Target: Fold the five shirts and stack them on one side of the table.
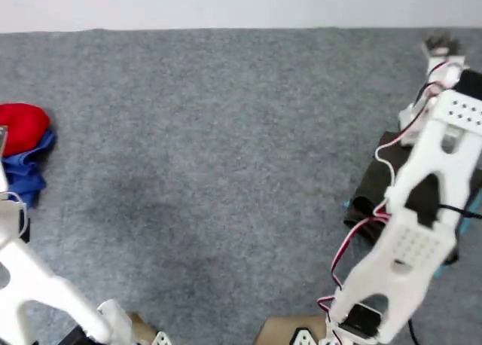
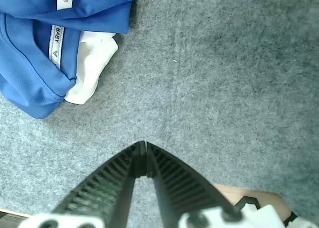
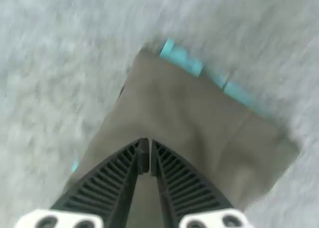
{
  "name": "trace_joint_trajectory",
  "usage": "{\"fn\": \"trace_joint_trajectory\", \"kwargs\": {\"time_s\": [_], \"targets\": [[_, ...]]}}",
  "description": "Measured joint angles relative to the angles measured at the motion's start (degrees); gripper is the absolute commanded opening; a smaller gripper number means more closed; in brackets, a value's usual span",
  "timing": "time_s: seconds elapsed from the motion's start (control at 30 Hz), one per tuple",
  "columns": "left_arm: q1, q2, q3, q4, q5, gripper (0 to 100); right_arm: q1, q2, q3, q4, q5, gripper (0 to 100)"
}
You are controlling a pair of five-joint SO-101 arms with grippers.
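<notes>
A red shirt [image 1: 22, 125] lies bunched on a blue shirt [image 1: 26, 168] at the table's left edge. In the left wrist view the crumpled blue shirt [image 2: 30, 63] covers a white shirt [image 2: 92, 63] that peeks out beside it. My left gripper [image 2: 146, 146] is shut, with nothing in it, over bare table a short way from them. At the right side a folded dark brown shirt [image 1: 376, 187] rests on a cyan one [image 3: 182, 58]. My right gripper [image 3: 146, 141] is shut and sits just above the brown shirt [image 3: 199, 118].
The grey felt table top [image 1: 226, 172] stretches wide between the two piles. The right arm [image 1: 422, 209] reaches over the brown stack. Wooden base plates [image 1: 282, 331] sit at the front edge by the arms' mounts.
</notes>
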Motion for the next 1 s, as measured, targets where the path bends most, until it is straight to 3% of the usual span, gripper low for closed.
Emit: {"fn": "trace_joint_trajectory", "kwargs": {"time_s": [0.27,0.57,0.73,1.0], "targets": [[0.0,0.0,0.0,0.0,0.0,1,-3.25,-17.05,34.55,-3.52,-2.37,1.0],[0.0,0.0,0.0,0.0,0.0,1,-6.77,-18.11,54.68,-17.14,-4.4,1.0],[0.0,0.0,0.0,0.0,0.0,1,-10.11,-19.52,57.05,-19.08,-5.19,1.0],[0.0,0.0,0.0,0.0,0.0,1,-8.88,-28.04,52.4,-11.6,-4.13,1.0]]}}
